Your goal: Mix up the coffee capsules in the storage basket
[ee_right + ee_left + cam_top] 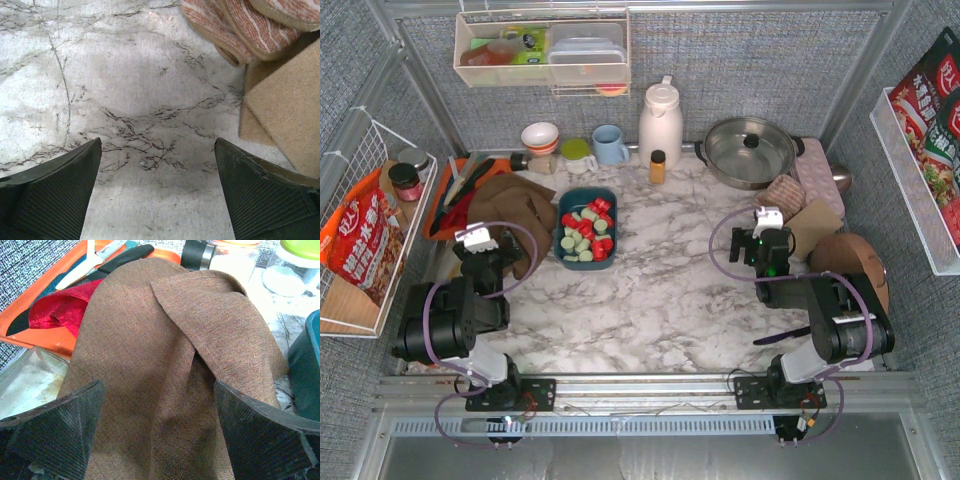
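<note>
Probably light and slippery, the red and mint plastic coffee capsules [586,232] want stirring mid-pile; left gripper [159,390] and right gripper [158,150] gape empty.

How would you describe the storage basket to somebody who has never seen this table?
Look at the marble table, a little left of its middle. Just right of the crumpled brown cloth sits a small rectangular basket. It alone is dark teal and full of red and pale green capsules.
</note>
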